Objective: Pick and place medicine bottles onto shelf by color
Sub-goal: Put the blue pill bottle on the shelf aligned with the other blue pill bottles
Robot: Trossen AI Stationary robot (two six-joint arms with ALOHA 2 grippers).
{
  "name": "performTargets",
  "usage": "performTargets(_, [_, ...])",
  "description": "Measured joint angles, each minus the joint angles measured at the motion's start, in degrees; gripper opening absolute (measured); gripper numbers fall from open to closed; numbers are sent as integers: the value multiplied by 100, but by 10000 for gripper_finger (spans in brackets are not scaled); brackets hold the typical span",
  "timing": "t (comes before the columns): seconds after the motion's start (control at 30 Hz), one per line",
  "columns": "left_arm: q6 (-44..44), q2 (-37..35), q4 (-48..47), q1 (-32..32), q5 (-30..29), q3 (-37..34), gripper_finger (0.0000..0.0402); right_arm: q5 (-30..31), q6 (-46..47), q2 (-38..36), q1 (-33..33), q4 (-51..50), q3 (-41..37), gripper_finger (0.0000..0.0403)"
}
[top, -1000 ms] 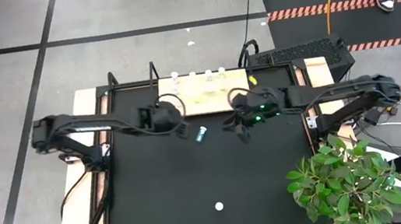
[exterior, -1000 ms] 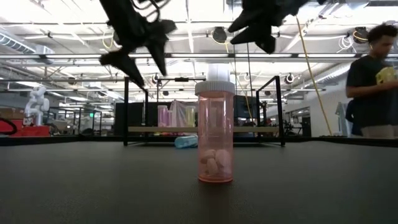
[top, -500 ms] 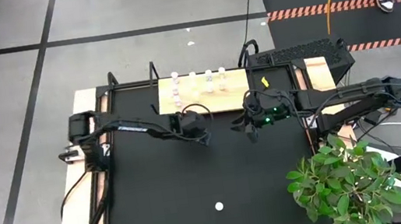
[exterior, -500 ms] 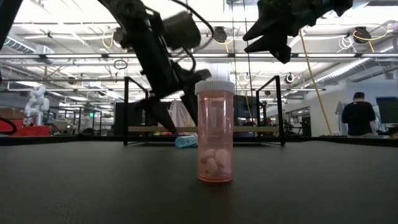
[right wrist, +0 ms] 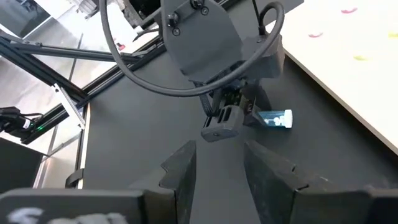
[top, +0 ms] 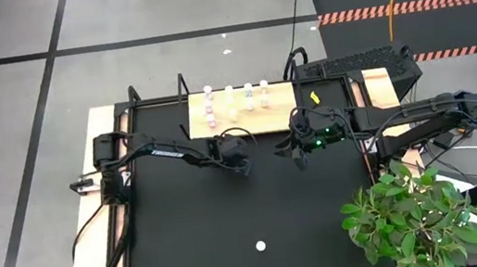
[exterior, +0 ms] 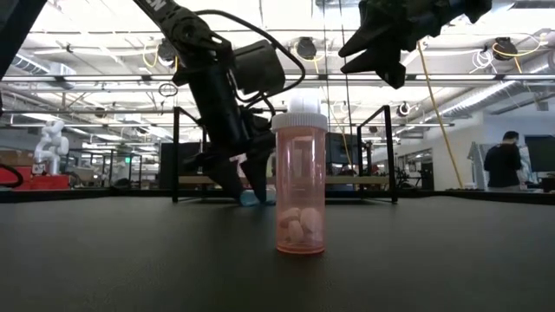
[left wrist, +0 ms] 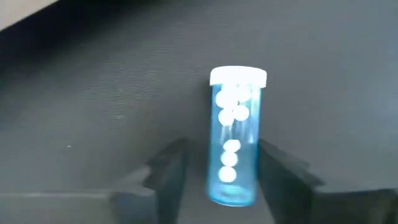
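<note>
- While the teal-blue bottle [left wrist: 235,137] is lying on its side on the black table [top: 232,219], in the upper middle of the high view just below the shelf [top: 243,112], the left gripper [left wrist: 225,174] is straddling it with a finger on each side; the fingers are standing close beside the bottle, and I cannot tell whether they are pressing on it;
- Small white-capped bottles [top: 229,100] are standing in a row on the light-wood shelf at the top centre of the high view;
- A pink bottle [exterior: 300,182] is standing upright, alone, at the centre of the low view, well apart from the shelf;
- The right gripper [right wrist: 217,163] is hanging above the table right of centre in the high view, its fingers parted around nothing;
- A person [exterior: 504,163] is standing at the right edge of the low view.
</note>
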Motion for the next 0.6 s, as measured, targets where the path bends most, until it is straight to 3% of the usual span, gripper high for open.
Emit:
performTargets(0.13, [61, -42, -36, 7, -56, -9, 117, 2, 0, 0, 0, 0, 0, 125])
performTargets(0.23, [40, -37, -48, 51, 8, -9, 89, 2, 0, 0, 0, 11, 0, 125])
performTargets(0.5, [100, -230, -82, 114, 259, -31, 111, -44, 114, 0, -24, 171, 0, 125])
performTargets(0.6, [417, -471, -125, 91, 285, -43, 111, -615, 167, 0, -177, 643, 0, 125])
